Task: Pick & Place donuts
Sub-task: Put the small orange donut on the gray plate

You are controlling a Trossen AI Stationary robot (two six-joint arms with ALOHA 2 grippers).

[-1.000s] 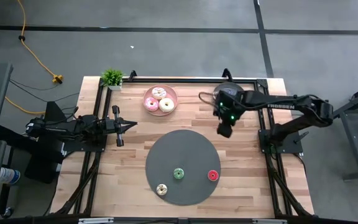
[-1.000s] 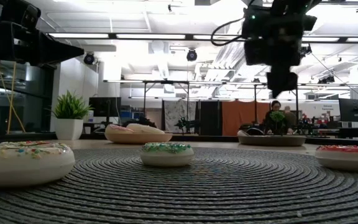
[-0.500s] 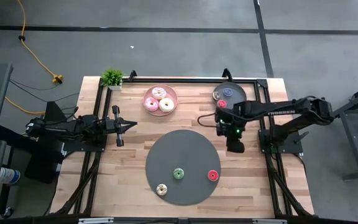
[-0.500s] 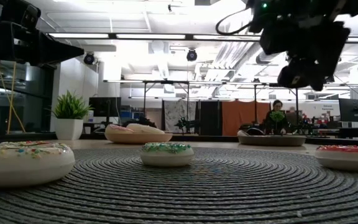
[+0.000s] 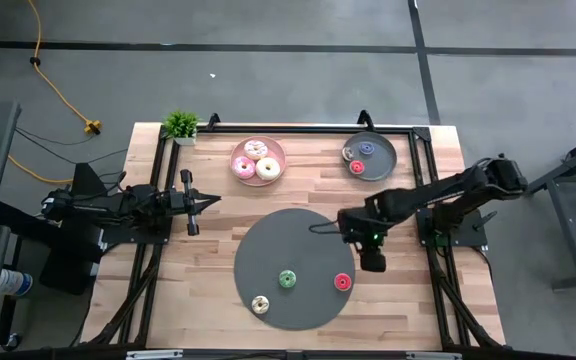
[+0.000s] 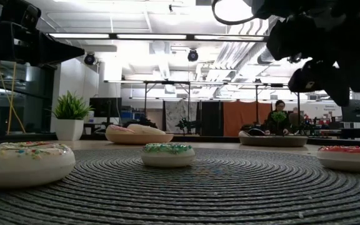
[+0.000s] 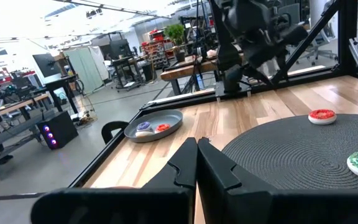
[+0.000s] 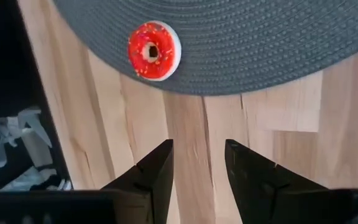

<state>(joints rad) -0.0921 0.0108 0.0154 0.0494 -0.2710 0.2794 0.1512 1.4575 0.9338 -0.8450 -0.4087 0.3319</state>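
Donuts on the round grey mat and two plates.
Right gripper (image 5: 372, 262), fingers apart and empty, hangs beside the mat (image 5: 290, 235) near the red donut (image 5: 343, 282), which lies flat; green donut (image 5: 287, 279) and cream donut (image 5: 260, 304) sit nearby. Left gripper (image 5: 200, 201) waits closed over the tabletop (image 5: 208, 270).

The right hand (image 5: 372, 262) hangs with fingers apart over bare wood beside the round dark grey woven mat (image 5: 268, 240), near the bench's right edge. Nothing stands between it and the red-frosted ring donut (image 5: 343, 282) on the mat's rim.
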